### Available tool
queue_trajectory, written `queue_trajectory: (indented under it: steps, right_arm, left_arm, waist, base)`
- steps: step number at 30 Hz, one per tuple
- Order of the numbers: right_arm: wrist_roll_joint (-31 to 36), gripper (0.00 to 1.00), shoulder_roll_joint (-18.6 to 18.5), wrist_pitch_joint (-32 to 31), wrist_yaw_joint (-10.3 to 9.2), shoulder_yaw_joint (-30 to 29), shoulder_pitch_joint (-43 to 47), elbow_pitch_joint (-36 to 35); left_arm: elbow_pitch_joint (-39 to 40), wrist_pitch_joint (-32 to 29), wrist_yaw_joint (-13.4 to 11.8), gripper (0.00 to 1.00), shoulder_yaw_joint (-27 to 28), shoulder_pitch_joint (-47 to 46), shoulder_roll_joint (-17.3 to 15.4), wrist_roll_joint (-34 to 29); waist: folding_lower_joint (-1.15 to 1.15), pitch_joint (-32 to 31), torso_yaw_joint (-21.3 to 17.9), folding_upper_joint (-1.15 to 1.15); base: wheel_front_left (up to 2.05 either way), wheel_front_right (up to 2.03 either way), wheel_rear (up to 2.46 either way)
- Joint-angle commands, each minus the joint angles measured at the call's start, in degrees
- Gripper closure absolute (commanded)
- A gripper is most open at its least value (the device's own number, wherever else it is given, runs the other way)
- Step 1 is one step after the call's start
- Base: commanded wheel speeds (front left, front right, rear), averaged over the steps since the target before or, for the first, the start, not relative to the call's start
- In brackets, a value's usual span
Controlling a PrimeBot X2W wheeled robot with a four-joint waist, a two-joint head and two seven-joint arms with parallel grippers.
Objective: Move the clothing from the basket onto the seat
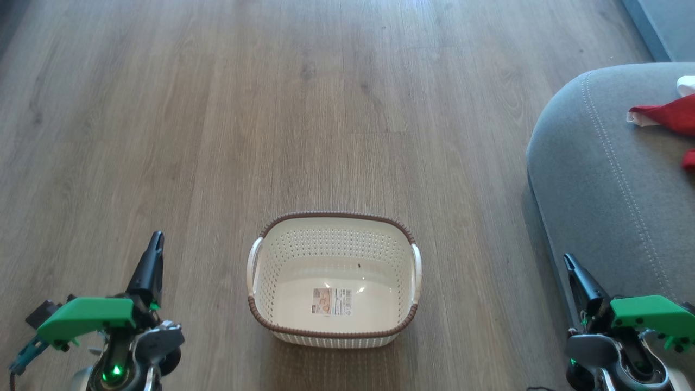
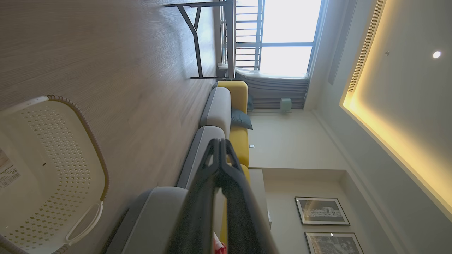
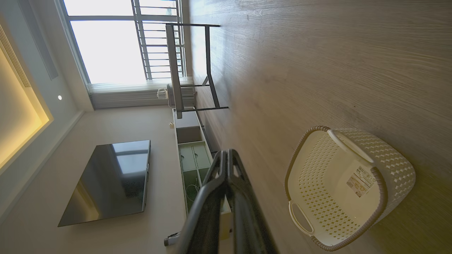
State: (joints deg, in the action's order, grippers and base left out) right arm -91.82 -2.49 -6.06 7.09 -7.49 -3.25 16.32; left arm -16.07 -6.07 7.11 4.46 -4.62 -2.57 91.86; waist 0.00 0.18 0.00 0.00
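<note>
The cream basket with a brown rim stands on the wooden floor, holding nothing but its label sticker; it also shows as the basket and basket in the wrist views. Red clothing with white trim lies on the grey seat at the right edge. My left gripper is shut, low at the left of the basket, with its tips pressed together. To the basket's right, beside the seat's front, my right gripper is shut and holds nothing, tips together.
Open wooden floor stretches ahead of the basket. In the wrist views a dark-framed table stands by a bright window, a TV hangs over a low cabinet, and a grey and yellow sofa runs along the wall.
</note>
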Motion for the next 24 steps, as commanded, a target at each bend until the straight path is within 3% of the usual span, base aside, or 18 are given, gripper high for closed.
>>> queue_trajectory:
  steps: [1,24]
  right_arm:
    - [-0.36,1.0,-0.39,-0.42,0.4,0.98,-2.93,-2.3]
    - [-0.36,1.0,-0.39,-0.42,0.4,0.98,-2.93,-2.3]
  left_arm:
    - [2.03,-0.41,0.37,1.0,2.06,-1.57,-0.31,0.31]
    - [2.03,-0.41,0.37,1.0,2.05,-1.57,-0.31,0.31]
  waist:
    - [0.0,0.0,0.0,0.0]
    - [0.0,0.0,0.0,0.0]
  base:
    - [0.0,0.0,0.0]
    - [0.0,0.0,0.0]
